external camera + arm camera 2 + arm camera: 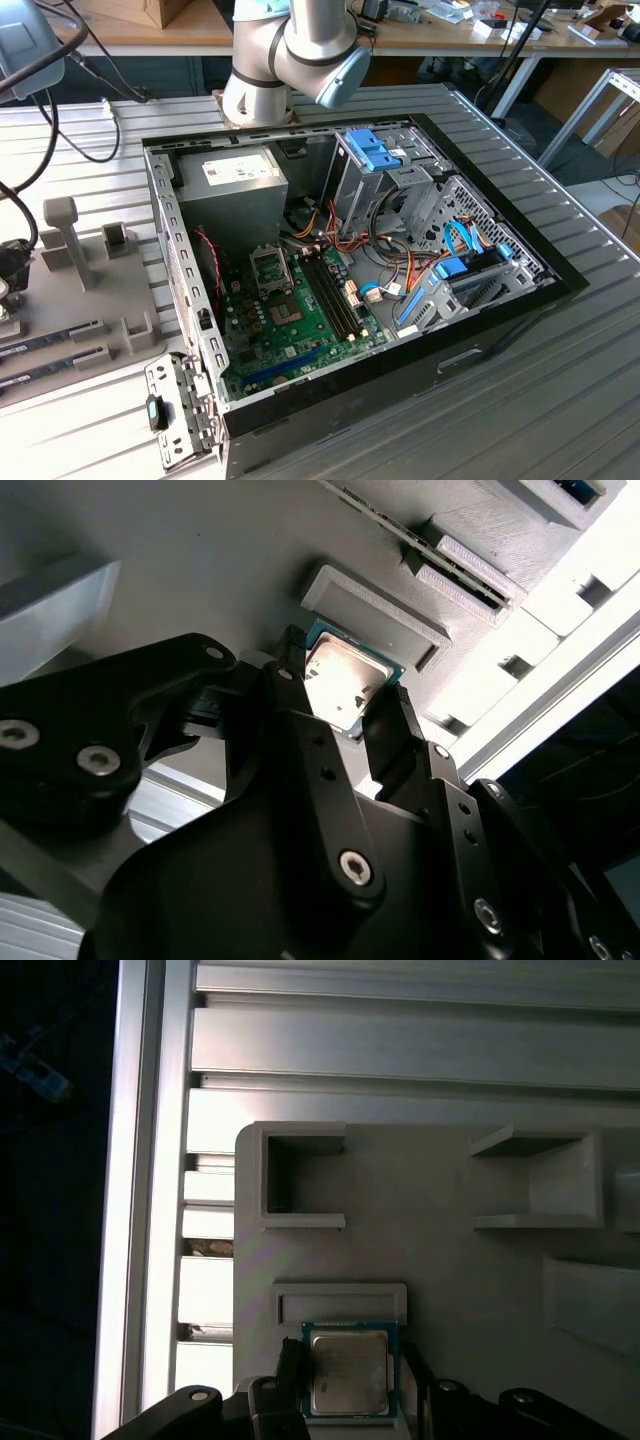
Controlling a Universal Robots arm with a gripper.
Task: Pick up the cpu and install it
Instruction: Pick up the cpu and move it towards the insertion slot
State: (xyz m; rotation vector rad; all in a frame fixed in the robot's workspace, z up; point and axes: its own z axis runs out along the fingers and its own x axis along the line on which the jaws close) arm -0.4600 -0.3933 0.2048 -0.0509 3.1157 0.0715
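My black two-fingered claw (342, 683) points down over the pale grey moulded tray (450, 1240), pinching the small square silver-topped, green-rimmed cpu (349, 1372) by two opposite edges, just beside a shallow rectangular recess (340, 1305)

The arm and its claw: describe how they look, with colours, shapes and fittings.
The arm is built of thick, rounded silver-grey tube sections, and a pale blue cap closes one joint. In the second wrist view the claw is matte black, made of flat, angular linked plates pinned together with round silver screw heads.
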